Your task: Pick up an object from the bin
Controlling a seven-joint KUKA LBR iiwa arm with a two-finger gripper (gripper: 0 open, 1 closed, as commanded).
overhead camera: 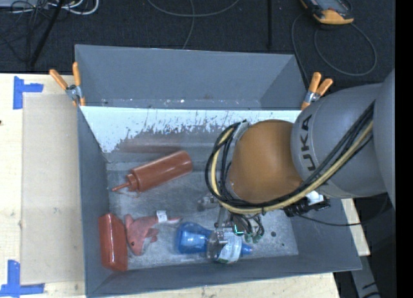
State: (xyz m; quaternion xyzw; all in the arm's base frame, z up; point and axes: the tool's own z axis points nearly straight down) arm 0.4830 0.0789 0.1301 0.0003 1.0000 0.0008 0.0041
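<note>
Blue rounded thing lies just beside gripper.

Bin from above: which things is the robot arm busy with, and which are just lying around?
Part of the job: the gripper, down near the bin's front wall; the blue rounded thing right next to it, probably its pick.
Just lying about: the brown squeeze bottle on its side; the red cylinder at the left; the pink toy beside that.
</note>
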